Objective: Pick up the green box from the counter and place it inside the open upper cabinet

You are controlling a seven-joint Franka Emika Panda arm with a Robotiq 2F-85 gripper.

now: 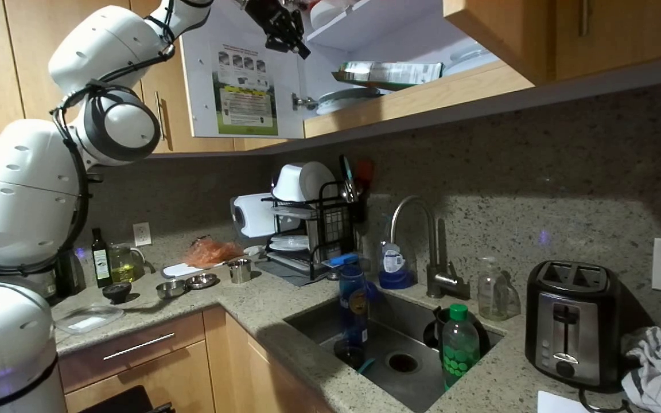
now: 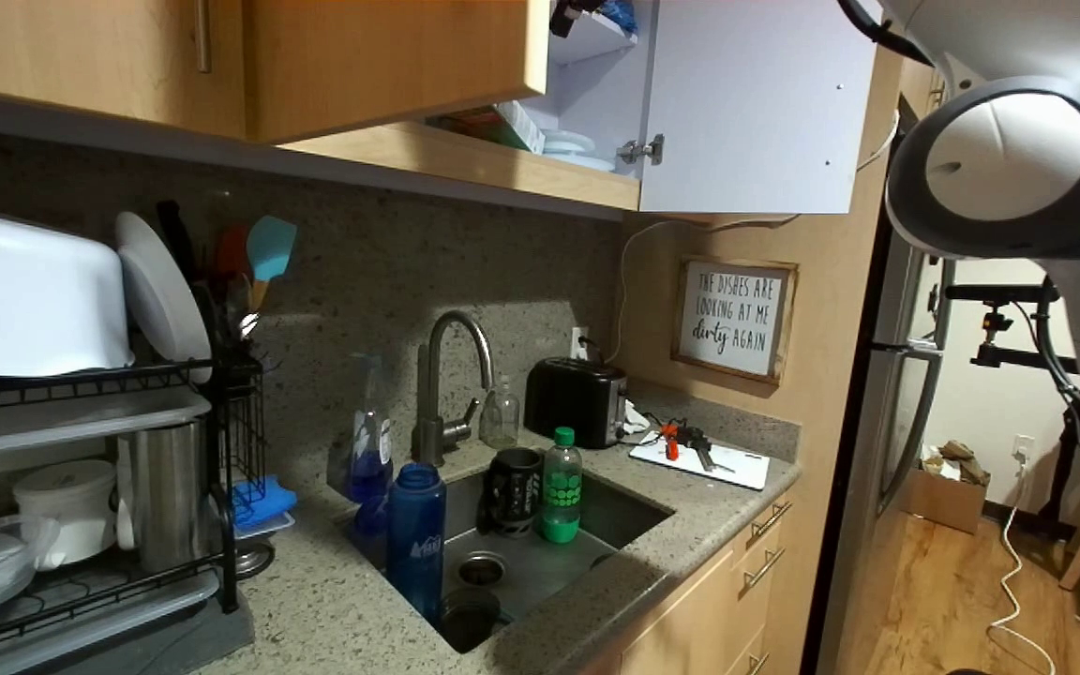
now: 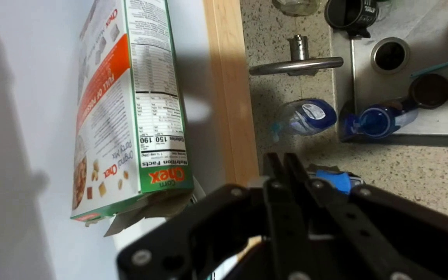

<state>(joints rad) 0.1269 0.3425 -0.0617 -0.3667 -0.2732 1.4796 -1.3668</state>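
Note:
Inside the upper cabinet (image 1: 422, 96) the green box (image 1: 391, 72) lies flat, one end over a stack of plates. The wrist view shows the same green box (image 3: 158, 109) behind the cabinet's wooden front edge, its end flap torn loose. My gripper (image 1: 306, 51) hangs in front of the cabinet opening, apart from the box and to the side of it. In the wrist view my gripper (image 3: 282, 156) has its fingertips nearly together, with nothing between them. Below stretches the speckled counter (image 1: 261, 321).
An open cabinet door (image 1: 198, 86) stands beside the arm, and another door (image 1: 502, 34) juts out on the far side. Plates (image 1: 348, 98) sit in the cabinet under a shelf (image 1: 336, 28). Beneath are the dish rack (image 1: 322, 229), faucet (image 1: 431, 246), sink (image 1: 405, 396) and toaster (image 1: 571, 321).

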